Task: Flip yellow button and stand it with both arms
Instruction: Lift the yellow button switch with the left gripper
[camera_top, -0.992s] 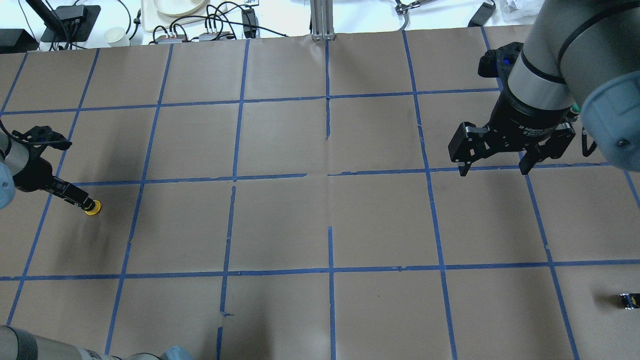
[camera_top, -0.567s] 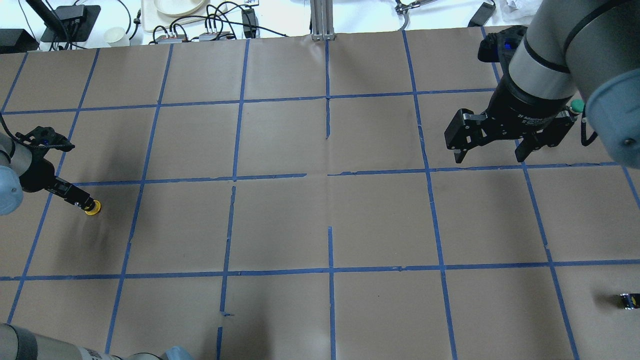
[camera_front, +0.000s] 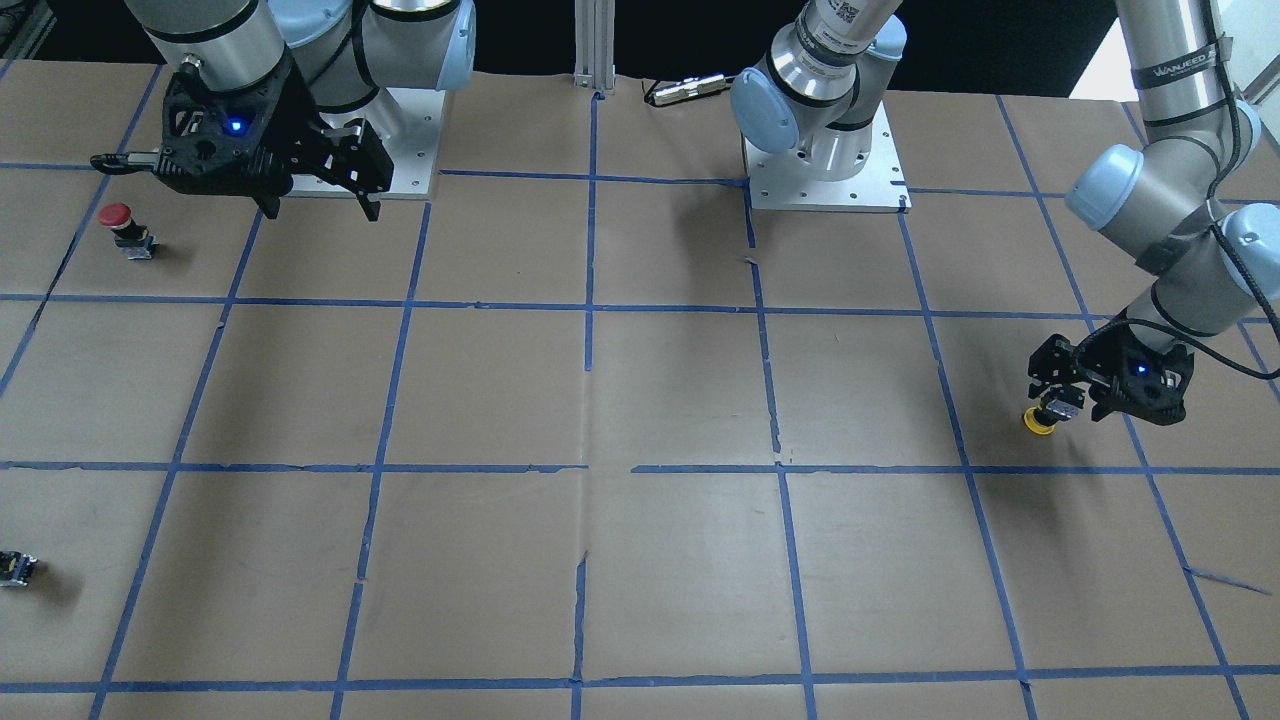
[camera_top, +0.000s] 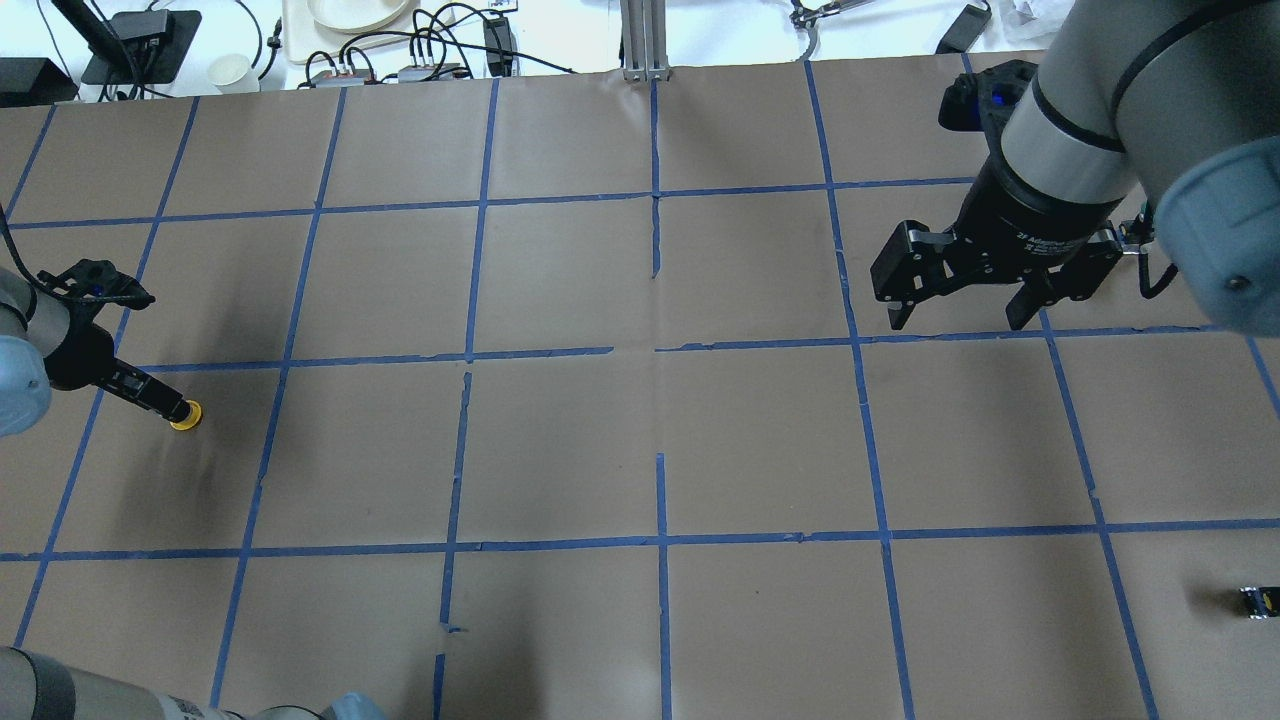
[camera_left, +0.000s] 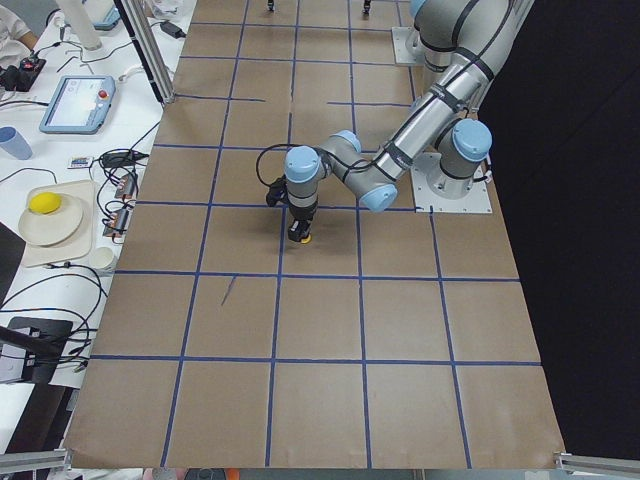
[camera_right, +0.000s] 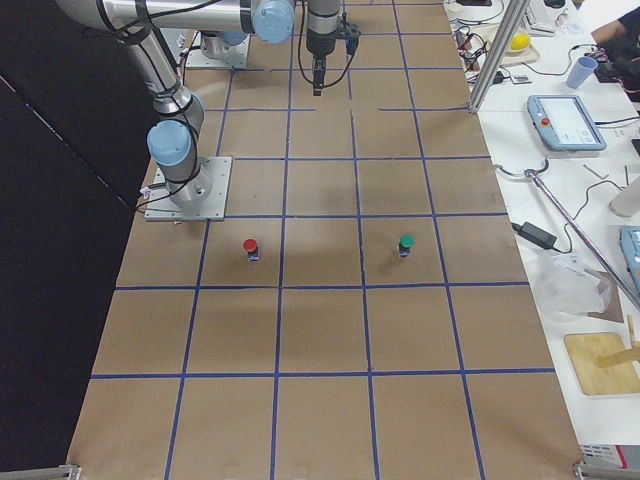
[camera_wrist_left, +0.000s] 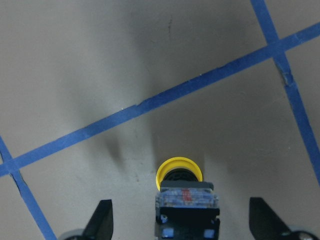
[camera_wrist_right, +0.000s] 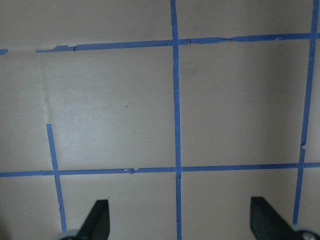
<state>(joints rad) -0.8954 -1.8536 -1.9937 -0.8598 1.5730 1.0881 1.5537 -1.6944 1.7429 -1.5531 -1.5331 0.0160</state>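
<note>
The yellow button (camera_top: 186, 415) rests at the table's left side with its yellow cap (camera_wrist_left: 179, 170) on the paper and its black and silver body tilted up toward my left gripper. It also shows in the front view (camera_front: 1039, 422) and the left side view (camera_left: 300, 237). My left gripper (camera_top: 165, 405) is low over it and open. In the left wrist view its fingertips (camera_wrist_left: 102, 220) stand wide apart on either side of the body without touching it. My right gripper (camera_top: 955, 305) is open and empty, hovering above the far right of the table.
A red-capped button (camera_front: 120, 228) stands upright near the right arm's base, and a green-capped button stands upright at the far right. Cables and dishes (camera_top: 350, 15) lie beyond the far edge.
My right gripper has moved left and slightly farther from the robot, staying open. My left arm has shifted a little; the yellow button has stayed in place.
</note>
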